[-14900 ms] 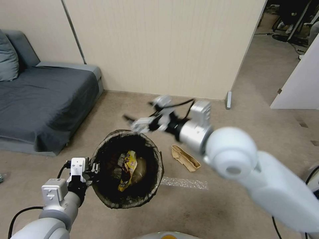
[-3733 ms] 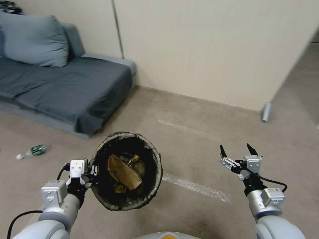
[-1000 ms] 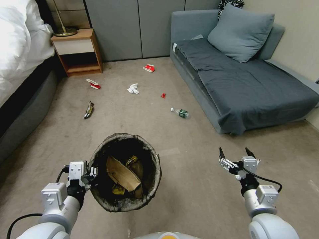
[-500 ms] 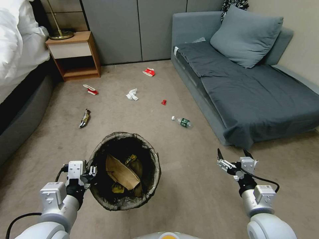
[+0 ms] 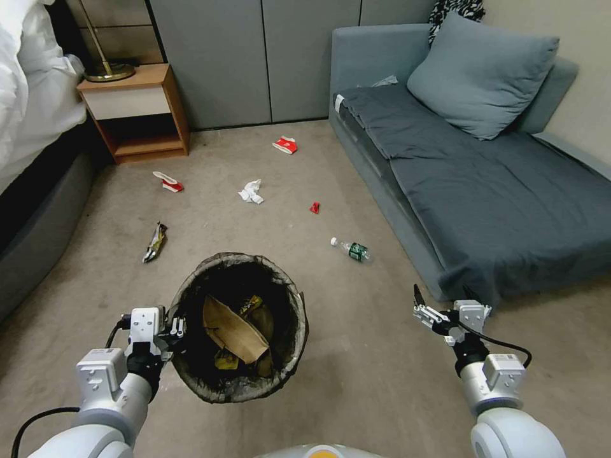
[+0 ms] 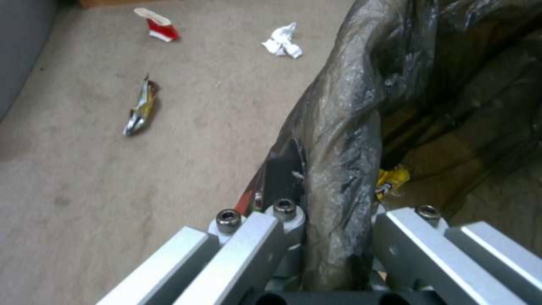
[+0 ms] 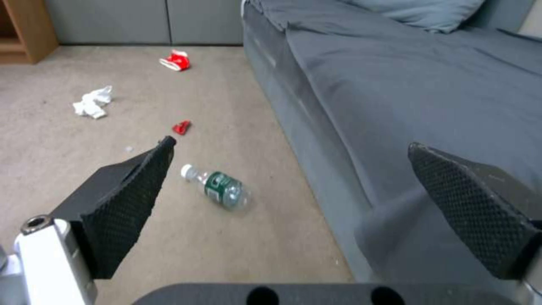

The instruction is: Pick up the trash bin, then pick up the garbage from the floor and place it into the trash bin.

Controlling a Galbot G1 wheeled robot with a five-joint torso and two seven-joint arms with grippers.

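Left tool (image 5: 170, 331) clamps trash bin (image 5: 238, 327) rim; right tool (image 5: 439, 304) open, empty. Next: reach bottle (image 5: 351, 249).

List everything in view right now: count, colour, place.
Round bin with dark bag liner: 1, held above carpet, left claw on rim
Flattened tan carton: 1, inside bin
Yellow wrapper: 1, inside bin
Clear bottle, green label: 1, carpet by sofa
Red-and-white paper cups: 2, carpet, far side
Crumpled white tissue: 1, mid carpet
Small red scrap: 1, carpet
Foil wrapper: 1, carpet, left
Grey sofa: 1, right
Wooden nightstand: 1, far left
Left claw: shut on bin rim
Right claw: open, empty
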